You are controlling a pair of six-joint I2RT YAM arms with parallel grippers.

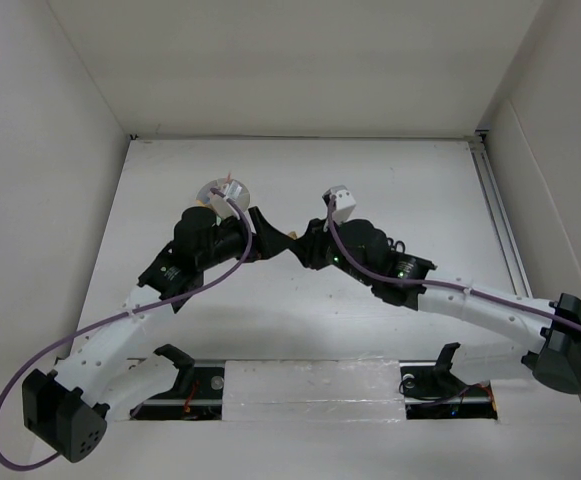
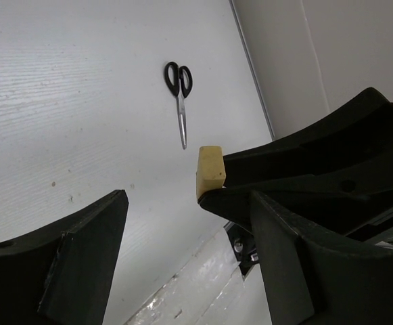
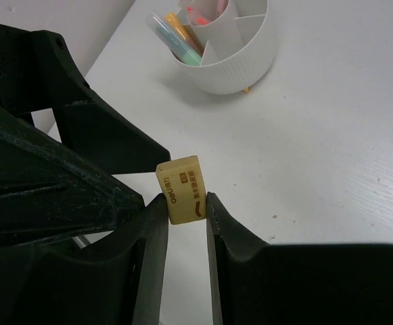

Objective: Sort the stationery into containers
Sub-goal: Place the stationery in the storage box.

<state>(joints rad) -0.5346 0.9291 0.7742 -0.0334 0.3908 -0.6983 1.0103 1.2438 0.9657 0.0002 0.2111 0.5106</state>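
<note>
Right wrist view: right tool (image 3: 185, 203) clamped on the tan eraser (image 3: 181, 188). Its two fingers press the block's side faces, and the printed face and far half stand free beyond the fingertips.

Left wrist view: left tool (image 2: 188, 200) spread wide, one finger on either side of the eraser, neither touching it. The block sits nearer the 3 o'clock finger.

Judged step: hand-over of the eraser from tool to tool. To do it well, the left tool should centre on the free half and close on faces the right tool leaves bare. Its grip should be firm before the right tool lets go.

The white cup (image 3: 240, 61) stands on the worktop (image 3: 331, 135) at 1 o'clock of the eraser, with highlighters (image 3: 176, 34) in one compartment. The scissors (image 2: 179, 84) lie flat at 11 o'clock, well apart.
</note>
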